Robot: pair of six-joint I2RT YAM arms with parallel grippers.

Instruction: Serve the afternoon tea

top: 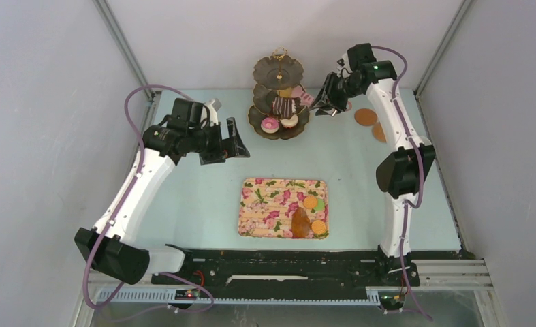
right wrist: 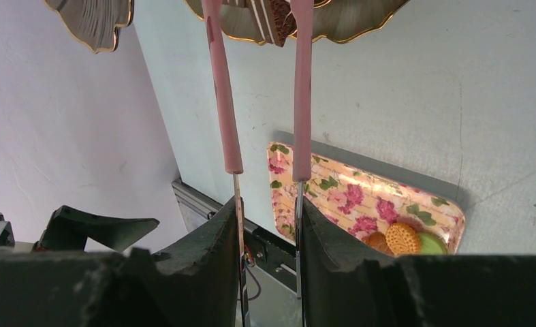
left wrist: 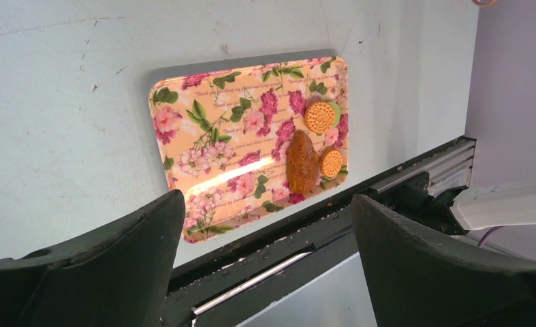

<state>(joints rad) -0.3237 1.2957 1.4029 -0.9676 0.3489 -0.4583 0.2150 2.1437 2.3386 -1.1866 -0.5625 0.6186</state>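
My right gripper [top: 325, 103] [right wrist: 268, 211] is shut on the pink-handled tongs [right wrist: 225, 102], whose two arms straddle the striped chocolate slice [top: 284, 106] [right wrist: 276, 15] on the tiered stand [top: 278, 68]. A pink donut [top: 270, 124] and a white donut [top: 289, 122] lie on the stand's bottom plate. On the floral tray [top: 265, 211] [left wrist: 210, 143] rest two orange macarons [top: 310, 202] [left wrist: 319, 116], a green macaron [top: 320, 205] and a brown croissant [top: 300, 223] [left wrist: 302, 162]. The left gripper [top: 227, 143] [left wrist: 266, 201] hangs open and empty left of the stand.
Two round cork coasters [top: 365, 116] lie right of the stand, under the right arm. Grey walls close in both sides and the back. The black base rail [top: 285, 262] runs along the near edge, just below the tray.
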